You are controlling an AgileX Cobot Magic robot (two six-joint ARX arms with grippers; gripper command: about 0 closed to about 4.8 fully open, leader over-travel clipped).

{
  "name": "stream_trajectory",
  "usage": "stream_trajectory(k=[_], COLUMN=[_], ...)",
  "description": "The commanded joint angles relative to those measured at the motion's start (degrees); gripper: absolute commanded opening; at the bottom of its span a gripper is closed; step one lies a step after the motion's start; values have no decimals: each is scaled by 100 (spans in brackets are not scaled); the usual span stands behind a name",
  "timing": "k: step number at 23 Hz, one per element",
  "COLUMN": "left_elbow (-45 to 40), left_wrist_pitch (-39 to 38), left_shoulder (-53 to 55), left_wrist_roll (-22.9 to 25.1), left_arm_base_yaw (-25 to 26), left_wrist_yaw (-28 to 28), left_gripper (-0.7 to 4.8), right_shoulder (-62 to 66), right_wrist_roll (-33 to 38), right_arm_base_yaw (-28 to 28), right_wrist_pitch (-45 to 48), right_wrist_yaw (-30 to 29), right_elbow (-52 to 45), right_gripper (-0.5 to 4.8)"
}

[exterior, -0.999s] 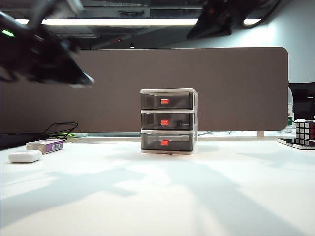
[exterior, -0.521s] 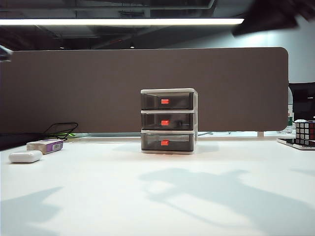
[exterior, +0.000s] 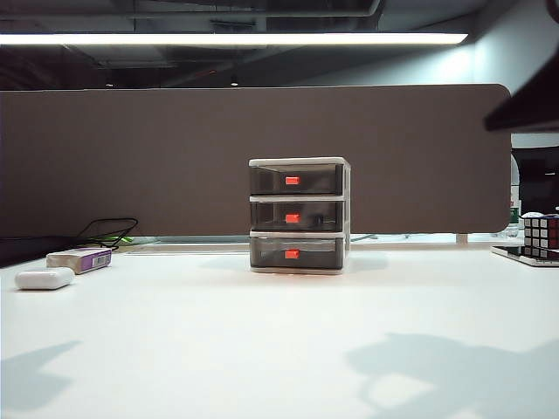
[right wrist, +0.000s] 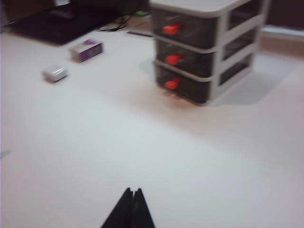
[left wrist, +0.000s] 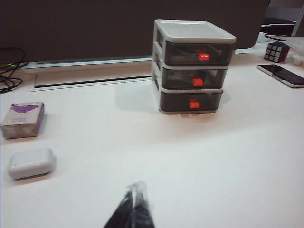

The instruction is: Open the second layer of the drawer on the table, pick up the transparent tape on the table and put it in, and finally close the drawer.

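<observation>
The drawer [exterior: 299, 216] stands at the middle of the table [exterior: 279, 340], a white frame with three smoky grey tiers, all pushed in. Its second layer [exterior: 293, 217] is shut, with its red-orange handle flush; it also shows in the wrist views [left wrist: 194, 80] [right wrist: 183, 59]. The transparent tape is between my left fingertips. My left gripper [left wrist: 136, 190] is nearly shut, holding the tape, high above the bare front of the table, far from the drawer [left wrist: 192, 66]. My right gripper [right wrist: 132, 191] is shut and empty, well back from the drawer [right wrist: 204, 52]. Only a dark piece of the right arm [exterior: 524, 109] shows in the exterior view.
A white oval case [exterior: 44, 278] and a purple-and-white box [exterior: 80, 258] lie at the far left, with black cables [exterior: 109, 231] behind them. A Rubik's cube [exterior: 541, 234] and a phone [left wrist: 285, 75] sit at the right edge. A brown partition [exterior: 262, 122] backs the table.
Both arms have drawn back from the middle: the left one has left the exterior view, the right one has slid to its right edge. Their shadows have moved toward the front. The drawer is unchanged.
</observation>
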Motion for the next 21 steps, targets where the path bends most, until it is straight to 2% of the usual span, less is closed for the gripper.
stream_trajectory(k=[1,6,13,17,21], left_elbow=[11,-184,-387,-387,-389], left_wrist_pitch=[153,481,772,793,791], left_shoulder=[2,2,2,2,2], left_wrist_roll=[44,37,57,433,514], left_arm_base_yaw=[-4,-4,13,13,20], left_wrist_yaw=[-9,20,46,50,50], left_gripper=[-5,-5,-5,-5,-5], right_shoulder=[-413,-1069,-1292,-1287,-1287], right_wrist_roll=[203,275,282,256,229], right_arm_base_yaw=[11,9,-11,-13,-17], right_wrist_pitch=[87,-26,-9,140,271], right_wrist_yaw=[103,219,251,254,433], right_elbow=[-275,-767,-1069,-1257,-1309], right_gripper=[-5,-5,-5,-5,-5])
